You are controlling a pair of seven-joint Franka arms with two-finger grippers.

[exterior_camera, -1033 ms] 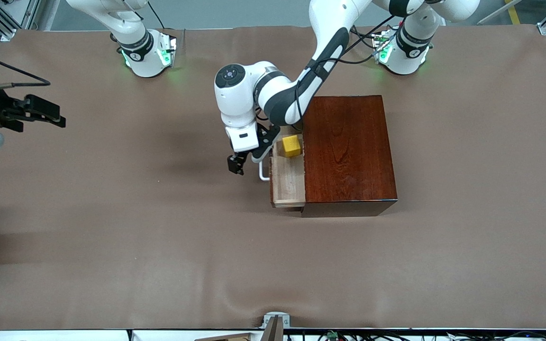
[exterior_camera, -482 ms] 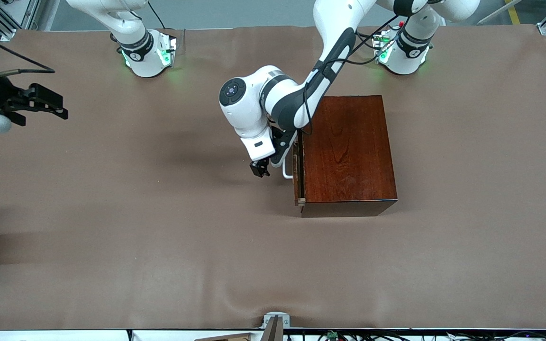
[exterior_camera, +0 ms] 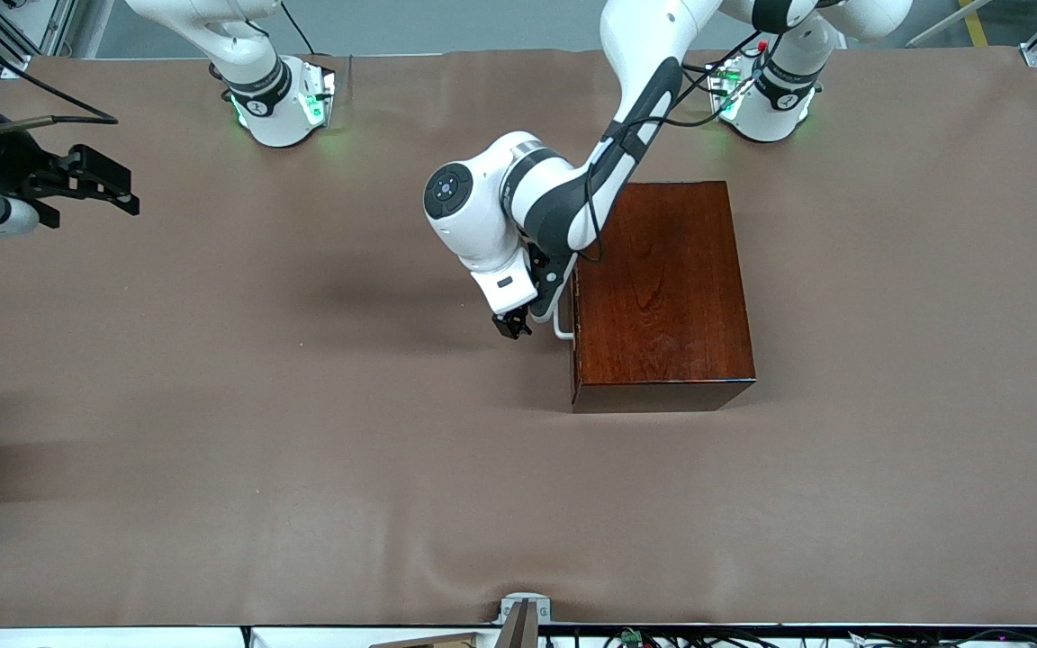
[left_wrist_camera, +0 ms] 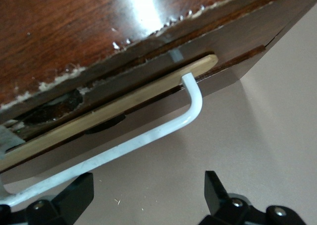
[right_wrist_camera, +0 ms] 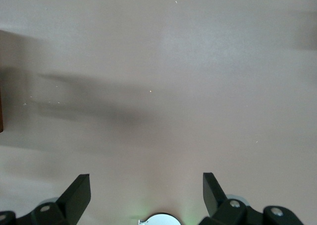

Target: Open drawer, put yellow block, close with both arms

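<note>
Now the drawer [left_wrist_camera: 114, 108] sits shut in the wooden box [exterior_camera: 662, 292]; left gripper [exterior_camera: 511, 326] by its handle [left_wrist_camera: 148, 138], right gripper [exterior_camera: 109, 184] over the surface [exterior_camera: 302, 468], both jaws open, empty.

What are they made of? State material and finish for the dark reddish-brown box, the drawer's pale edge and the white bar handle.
Dark reddish-brown box: wood, seemingly glossy varnish; grain and glare show, finish chipped at an edge. Drawer's pale edge: looks like raw, unfinished wood. White U-shaped bar handle: smooth and white, perhaps painted metal or plastic.
</note>
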